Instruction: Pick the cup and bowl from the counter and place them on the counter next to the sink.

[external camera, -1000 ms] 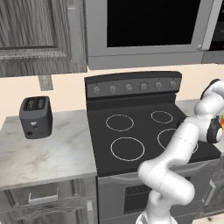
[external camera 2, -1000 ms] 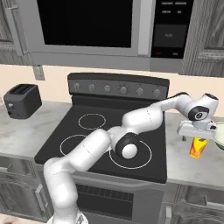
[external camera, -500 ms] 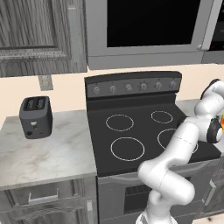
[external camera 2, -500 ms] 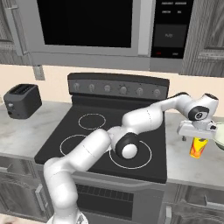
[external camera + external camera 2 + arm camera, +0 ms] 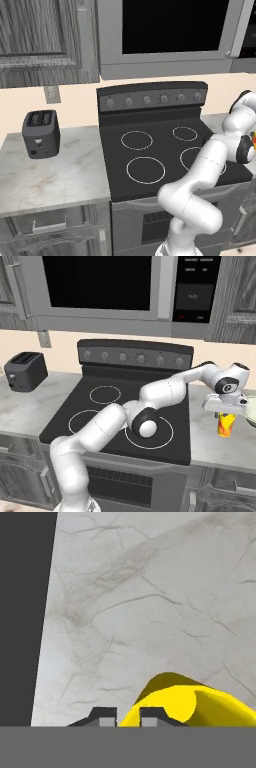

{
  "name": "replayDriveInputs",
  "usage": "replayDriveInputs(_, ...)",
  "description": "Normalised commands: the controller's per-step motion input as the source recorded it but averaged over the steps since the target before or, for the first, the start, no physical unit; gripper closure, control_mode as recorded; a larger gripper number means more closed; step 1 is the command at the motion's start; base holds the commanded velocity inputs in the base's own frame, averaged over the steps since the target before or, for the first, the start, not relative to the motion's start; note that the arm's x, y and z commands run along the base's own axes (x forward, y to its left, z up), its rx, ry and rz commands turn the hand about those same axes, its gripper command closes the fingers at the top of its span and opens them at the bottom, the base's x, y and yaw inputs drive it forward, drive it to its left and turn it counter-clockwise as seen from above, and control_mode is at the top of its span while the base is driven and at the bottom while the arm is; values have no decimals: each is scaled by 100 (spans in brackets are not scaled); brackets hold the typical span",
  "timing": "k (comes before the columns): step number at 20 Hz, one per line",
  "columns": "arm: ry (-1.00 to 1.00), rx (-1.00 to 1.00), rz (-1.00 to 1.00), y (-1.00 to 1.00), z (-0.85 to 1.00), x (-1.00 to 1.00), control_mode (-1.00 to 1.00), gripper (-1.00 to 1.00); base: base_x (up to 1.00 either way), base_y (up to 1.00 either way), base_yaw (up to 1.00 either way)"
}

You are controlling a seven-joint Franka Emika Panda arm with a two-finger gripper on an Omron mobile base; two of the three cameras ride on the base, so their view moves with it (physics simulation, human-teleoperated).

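- We see the gripper [image 5: 124, 718] with its two dark tips drawn close together at the bottom of the hand view, pinching the rim wall of the cup [image 5: 190, 704]; the yellow rim sits at 3 o'clock of the tips.
- In the right base view, we see the gripper [image 5: 226, 411] directly above the cup [image 5: 226, 425], which stands upright on the counter [image 5: 212, 438] to the right of the stove top [image 5: 125, 411].
- We note a red-orange mark on the cup's side.
- We see the bowl [image 5: 250, 412] just beside the cup at its 2 o'clock, cut by the picture edge.
- In the left base view, we see the arm reaching to the right edge, over the stove top [image 5: 165, 150].
- We see a toaster [image 5: 41, 133] on the counter [image 5: 50, 175] at the stove top's 9 o'clock, well apart from the cup.
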Motion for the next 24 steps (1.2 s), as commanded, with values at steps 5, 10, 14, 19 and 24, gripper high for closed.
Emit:
replayDriveInputs(5,0,0,0,1,0,-11,-100,100,0,0,0)
replayDriveInputs(10,0,0,4,21,24,-37,-100,100,0,0,0)
replayDriveInputs(14,-1,0,4,19,35,-43,-100,100,0,0,0)
replayDriveInputs(19,-7,0,1,25,23,-24,-100,100,0,0,0)
replayDriveInputs(24,-16,0,3,48,1,-31,-100,100,0,0,0)
